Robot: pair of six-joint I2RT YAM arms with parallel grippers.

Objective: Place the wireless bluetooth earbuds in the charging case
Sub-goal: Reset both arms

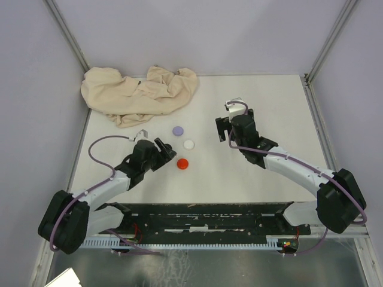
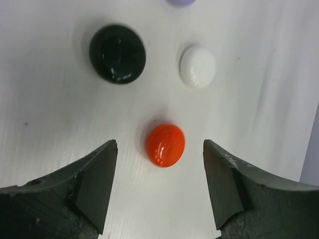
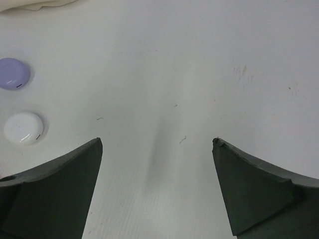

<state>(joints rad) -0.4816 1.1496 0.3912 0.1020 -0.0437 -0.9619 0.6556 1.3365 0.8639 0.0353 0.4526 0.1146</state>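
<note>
Left hand (image 1: 169, 152) hung open low over the bench (image 3: 199, 59), red case (image 2: 165, 145) between its fingers (image 2: 94, 174), not gripped. Black case (image 2: 117, 54) and white case (image 2: 198, 66) sat just beyond. Right hand (image 3: 157, 144) was open too, holding nothing. No earbuds showed in any view, and the cases looked shut. Risk: pinching that slick domed lid would likely squirt it sideways into its neighbours.

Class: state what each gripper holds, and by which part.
Nothing. The left gripper is open, with the red disc lying untouched at its fingertips; the right gripper is open too.
</note>
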